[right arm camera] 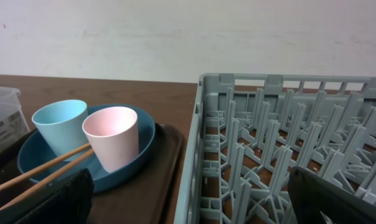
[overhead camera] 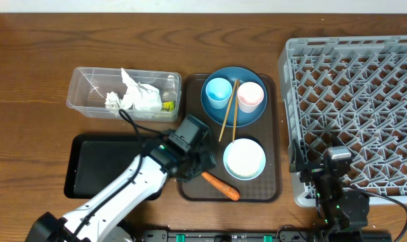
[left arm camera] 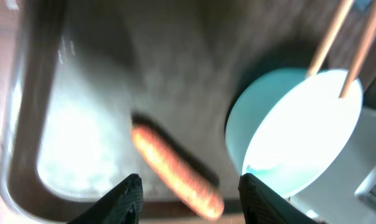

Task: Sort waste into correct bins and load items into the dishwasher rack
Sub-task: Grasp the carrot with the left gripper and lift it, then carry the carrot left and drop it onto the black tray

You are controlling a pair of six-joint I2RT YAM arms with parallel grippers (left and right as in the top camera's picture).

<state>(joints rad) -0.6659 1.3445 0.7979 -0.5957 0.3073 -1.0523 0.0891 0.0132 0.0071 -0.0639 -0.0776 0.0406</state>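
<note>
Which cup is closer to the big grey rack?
The pink cup. It stands on the plate's right side, toward the rack, while the blue cup stands on the left, farther away.

The overhead view looks straight down on the counter point(overhead camera: 28, 54), taking in the whole brown tray point(overhead camera: 269, 141). The left wrist view hangs close over the tray's near end, facing down and blurred; it shares the bowl point(left arm camera: 299, 130) with overhead. The right wrist view sits low, right of the tray, looking level across its far end, and shares the plate point(right arm camera: 145, 140) with overhead.
</note>
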